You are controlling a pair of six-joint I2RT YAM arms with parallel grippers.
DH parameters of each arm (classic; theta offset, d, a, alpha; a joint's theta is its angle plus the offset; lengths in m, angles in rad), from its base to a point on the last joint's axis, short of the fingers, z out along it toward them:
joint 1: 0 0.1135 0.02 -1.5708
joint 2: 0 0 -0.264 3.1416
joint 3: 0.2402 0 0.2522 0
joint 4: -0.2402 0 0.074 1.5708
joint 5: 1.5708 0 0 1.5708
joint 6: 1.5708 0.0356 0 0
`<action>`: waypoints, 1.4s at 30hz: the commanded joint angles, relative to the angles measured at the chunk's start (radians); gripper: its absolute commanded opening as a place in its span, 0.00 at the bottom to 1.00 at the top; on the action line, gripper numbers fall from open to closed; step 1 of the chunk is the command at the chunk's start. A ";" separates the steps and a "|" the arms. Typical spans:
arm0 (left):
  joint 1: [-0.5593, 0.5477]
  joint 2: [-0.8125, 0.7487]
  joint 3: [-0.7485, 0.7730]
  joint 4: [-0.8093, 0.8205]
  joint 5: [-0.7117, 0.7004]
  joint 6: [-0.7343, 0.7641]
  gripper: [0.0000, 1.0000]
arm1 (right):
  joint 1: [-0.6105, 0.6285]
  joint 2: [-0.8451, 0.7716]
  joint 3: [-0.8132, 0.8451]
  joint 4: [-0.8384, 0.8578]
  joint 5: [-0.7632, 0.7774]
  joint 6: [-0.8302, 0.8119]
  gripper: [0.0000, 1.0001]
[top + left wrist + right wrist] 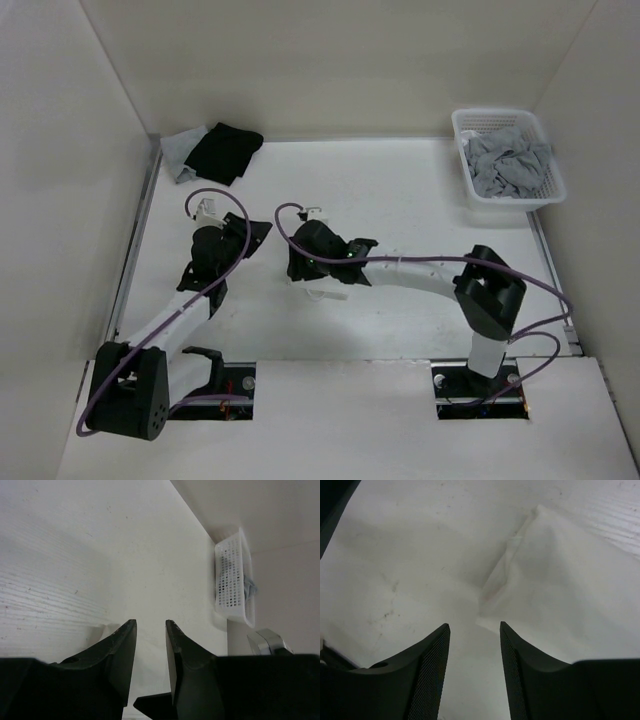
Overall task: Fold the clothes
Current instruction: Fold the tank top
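White worktop (400, 200) stretches under both my arms. My left gripper (150, 625) hangs low over bare surface, jaws partly parted and holding nothing. My right gripper (474, 626) is parted and empty too, tips just short of the undershirt (560, 595), which lies flat with a folded corner. I judge this fold laid, so next I must lift clear without snagging it.

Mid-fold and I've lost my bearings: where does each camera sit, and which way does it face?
Top external: above and behind the bases, looking down on the table; left arm and right arm both show.
Left wrist: low over the table, facing across it to the white basket; the open left gripper fills the bottom.
Right wrist: looking down at the white undershirt on the table; the open right gripper shows in front.
Shared: top and left wrist both show the basket.
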 commanded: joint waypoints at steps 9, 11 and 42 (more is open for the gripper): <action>-0.023 0.014 0.017 -0.019 -0.043 0.052 0.31 | -0.132 -0.635 -0.587 0.387 0.064 -0.062 0.04; -0.020 0.021 0.017 -0.043 -0.072 0.064 0.32 | -0.211 -0.748 -0.715 0.455 0.065 -0.080 0.03; -0.064 0.090 -0.009 -0.115 -0.198 0.219 0.54 | -0.690 -0.825 -1.059 0.860 -0.004 0.022 0.70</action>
